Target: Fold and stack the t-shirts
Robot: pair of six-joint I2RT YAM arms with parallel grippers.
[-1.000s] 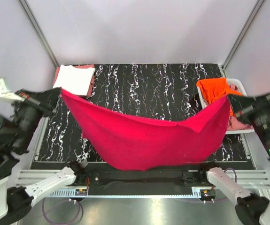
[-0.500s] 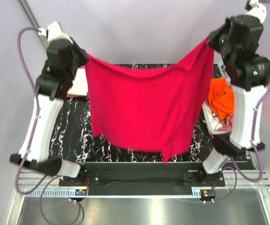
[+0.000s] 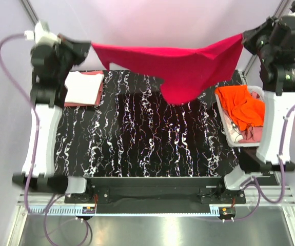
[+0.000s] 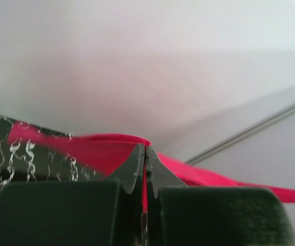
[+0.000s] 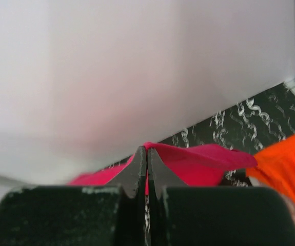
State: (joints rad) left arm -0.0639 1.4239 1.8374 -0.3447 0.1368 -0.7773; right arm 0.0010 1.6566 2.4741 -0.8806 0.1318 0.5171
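Pale walls enclose a black surface (image 3: 137, 138) veined with white, seen from above. Both arms are raised high, one at each side edge of the surface. A crimson t-shirt (image 3: 183, 66) hangs in the air between them, stretched across above the far edge and clear of the surface. The left jaws are closed on the shirt's left end, and the right jaws are closed on its right end. Each wrist view shows its own two fingers pressed together with red cloth (image 4: 101, 151) pinched between the tips and spreading away beyond them (image 5: 198, 161). The shirt's upper edge runs nearly taut from grip to grip, and its loose part droops to a point right of centre.

At the far left corner a folded white t-shirt (image 3: 80, 86) lies on a salmon-pink t-shirt (image 3: 101, 87). At the right edge, a white basket (image 3: 229, 130) holds a crumpled orange t-shirt (image 3: 242, 105).
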